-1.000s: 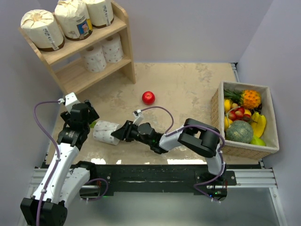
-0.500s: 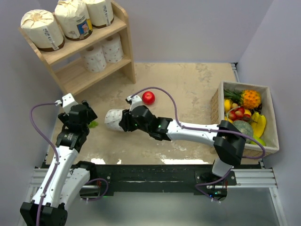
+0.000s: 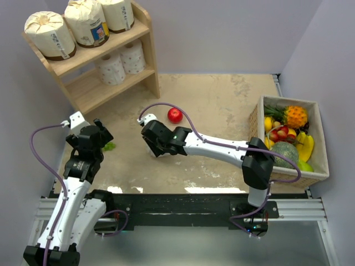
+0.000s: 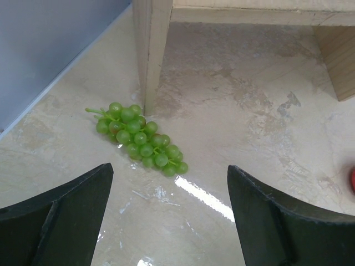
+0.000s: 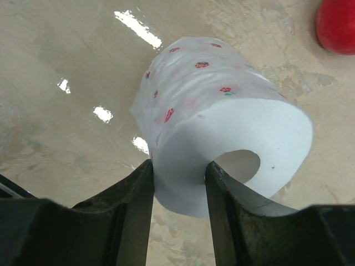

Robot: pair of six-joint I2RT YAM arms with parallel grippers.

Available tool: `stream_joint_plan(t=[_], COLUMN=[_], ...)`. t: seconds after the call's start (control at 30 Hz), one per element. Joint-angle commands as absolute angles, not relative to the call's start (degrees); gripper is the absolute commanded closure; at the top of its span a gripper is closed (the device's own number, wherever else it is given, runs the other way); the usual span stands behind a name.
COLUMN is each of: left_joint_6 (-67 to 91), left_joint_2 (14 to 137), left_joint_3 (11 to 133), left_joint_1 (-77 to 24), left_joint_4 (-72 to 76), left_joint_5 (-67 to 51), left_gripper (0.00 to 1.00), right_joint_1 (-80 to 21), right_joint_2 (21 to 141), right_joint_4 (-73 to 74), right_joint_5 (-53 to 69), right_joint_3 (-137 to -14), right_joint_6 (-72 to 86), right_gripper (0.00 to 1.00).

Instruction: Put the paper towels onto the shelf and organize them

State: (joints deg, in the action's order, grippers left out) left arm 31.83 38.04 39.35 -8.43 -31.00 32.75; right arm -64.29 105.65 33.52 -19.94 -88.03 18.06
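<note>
Progress check: five of the six are already up. Three wrapped rolls (image 3: 86, 22) sit on the top tier of the shelf (image 3: 89, 91) at the far left, and two bare rolls (image 3: 122, 61) stand side by side on the tier below. That leaves the last roll (image 5: 222, 111), the white one with little red dots, and it isn't on the shelf yet.

The right gripper (image 5: 178, 172) is clamped on that roll. In the wrist view the fingers pinch its lower part, with the hollow core facing the camera. From above, the right gripper (image 3: 155, 141) hangs over the middle of the table (image 3: 222, 100), just near of the apple (image 3: 175, 114) and well short of the shelf. The roll is mostly hidden under it there.

The left gripper (image 4: 169, 183) is wide open and holding nothing. It's pointed at a bunch of grapes (image 4: 141, 141) lying against the foot of the shelf.

Versus a second ago: back then the roll was down at the near left, close to the left gripper, with the right arm already reaching across the table. Now that arm is still stretched out and the roll has travelled right and farther out — closer to the apple. The left arm has barely shifted, and its jaws stand just as wide.

What's left, I'd guess, is the carry over to the shelf, probably beside the two bare rolls or on the lowest tier, then the release.
</note>
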Motion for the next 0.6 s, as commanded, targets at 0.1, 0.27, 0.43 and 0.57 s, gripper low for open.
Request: stream_joint_plan(t=[0.1,0.27,0.43,0.57], left_joint_6=[29.0,23.1,19.1,17.1], left_joint_2=[37.6,37.7,39.0,43.2], left_joint_3=[40.5,40.7,43.6,48.4], left_joint_1=[-8.6,-8.6,-8.6,-8.9], left_joint_4=[-29.6,-26.8,-24.6,-27.6], left_joint_5=[30.4,23.1,10.2,4.2], left_gripper=[0.11,0.12,0.14,0.15], right_joint_1=[-65.1,-65.1,-65.1,-65.1], right_joint_2=[107.3,102.0,91.9,82.5], right_joint_4=[36.6,34.8,31.7,28.2], right_joint_5=[-20.1,-19.2,-20.7,-22.6], right_joint_3=[-94.7,-94.1,-86.9,-78.4], right_joint_6=[16.7,16.4,16.9,18.4], right_gripper=[0.47,0.38,0.34,0.32])
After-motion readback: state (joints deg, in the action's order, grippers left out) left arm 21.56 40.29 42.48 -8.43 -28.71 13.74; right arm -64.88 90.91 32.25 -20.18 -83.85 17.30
